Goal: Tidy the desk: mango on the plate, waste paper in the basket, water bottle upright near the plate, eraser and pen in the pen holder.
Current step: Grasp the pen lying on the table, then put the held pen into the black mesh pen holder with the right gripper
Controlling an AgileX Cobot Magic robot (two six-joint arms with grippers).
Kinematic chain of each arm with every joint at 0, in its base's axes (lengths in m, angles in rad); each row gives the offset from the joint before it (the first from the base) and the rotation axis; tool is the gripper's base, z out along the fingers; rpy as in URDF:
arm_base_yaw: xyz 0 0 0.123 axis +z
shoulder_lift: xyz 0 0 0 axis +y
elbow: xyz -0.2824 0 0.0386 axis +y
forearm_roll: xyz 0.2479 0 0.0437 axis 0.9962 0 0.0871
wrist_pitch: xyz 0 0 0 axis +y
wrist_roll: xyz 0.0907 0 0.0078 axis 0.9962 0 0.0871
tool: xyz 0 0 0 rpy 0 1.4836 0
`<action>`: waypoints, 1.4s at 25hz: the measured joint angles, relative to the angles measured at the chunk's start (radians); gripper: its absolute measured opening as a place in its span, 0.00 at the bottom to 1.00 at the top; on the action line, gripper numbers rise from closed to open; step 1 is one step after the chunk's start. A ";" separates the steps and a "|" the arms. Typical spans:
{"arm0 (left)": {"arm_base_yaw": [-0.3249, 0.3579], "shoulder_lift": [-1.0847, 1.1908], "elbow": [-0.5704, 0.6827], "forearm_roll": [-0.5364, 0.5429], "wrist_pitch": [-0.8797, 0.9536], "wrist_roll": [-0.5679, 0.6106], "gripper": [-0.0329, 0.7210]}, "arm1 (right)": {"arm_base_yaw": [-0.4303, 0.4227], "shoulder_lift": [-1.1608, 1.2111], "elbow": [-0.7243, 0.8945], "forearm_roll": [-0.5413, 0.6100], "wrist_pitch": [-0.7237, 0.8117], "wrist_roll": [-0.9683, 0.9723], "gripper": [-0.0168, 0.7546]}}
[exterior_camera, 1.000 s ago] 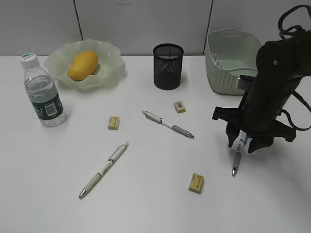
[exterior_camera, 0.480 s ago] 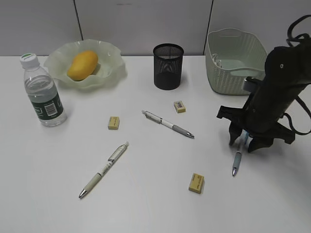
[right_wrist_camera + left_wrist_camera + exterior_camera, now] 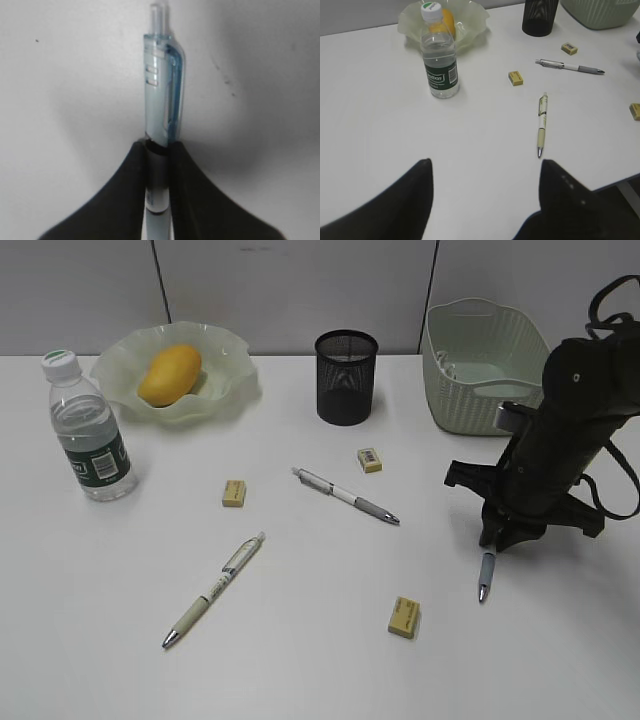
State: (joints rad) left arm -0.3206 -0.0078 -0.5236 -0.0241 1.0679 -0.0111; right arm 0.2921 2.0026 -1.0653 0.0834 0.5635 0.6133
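Observation:
The mango [image 3: 168, 374] lies in the wavy plate [image 3: 225, 390] at the back left. The water bottle [image 3: 88, 428] stands upright beside the plate. The black pen holder [image 3: 345, 377] stands at the back centre, the basket [image 3: 475, 365] at the back right. The waste paper is not visible. My right gripper [image 3: 497, 540] is down on the desk [image 3: 320, 670] and shut on a pale blue pen [image 3: 161, 100], whose tip sticks out below it [image 3: 485, 578]. Two more pens [image 3: 345, 495] [image 3: 215, 588] and three erasers [image 3: 234, 492] [image 3: 370, 459] [image 3: 404, 617] lie loose. My left gripper [image 3: 485, 167] is open and empty above the desk's near left.
The desk's near edge shows at the lower right of the left wrist view [image 3: 620, 180]. A grey partition wall stands behind the desk.
My right gripper's fingers have closed onto the pale blue pen, which stays on the desk. The arm shifted slightly right. Nothing else moved.

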 joint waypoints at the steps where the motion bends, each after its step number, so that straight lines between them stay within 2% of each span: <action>1: 0.000 0.000 0.000 0.000 0.000 0.000 0.71 | 0.000 0.000 0.000 0.000 0.000 -0.011 0.17; 8: 0.000 0.000 0.000 0.000 0.000 0.000 0.71 | 0.000 -0.028 0.001 0.012 0.033 -0.104 0.17; 15: 0.000 0.000 0.000 0.000 0.000 0.000 0.70 | 0.043 -0.236 -0.029 0.066 0.013 -0.258 0.17; 20: 0.000 0.000 0.000 0.000 0.000 0.000 0.69 | 0.081 -0.323 -0.132 0.079 -0.206 -0.365 0.17; 26: 0.000 0.000 0.000 0.000 0.000 0.000 0.69 | 0.087 -0.277 -0.205 0.073 -0.597 -0.425 0.17; 35: 0.000 0.000 0.000 -0.001 0.000 0.000 0.69 | 0.136 -0.049 -0.294 -0.068 -0.939 -0.434 0.17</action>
State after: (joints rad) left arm -0.3206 -0.0078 -0.5236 -0.0249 1.0679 -0.0111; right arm 0.4280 1.9540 -1.3592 0.0150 -0.3753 0.1790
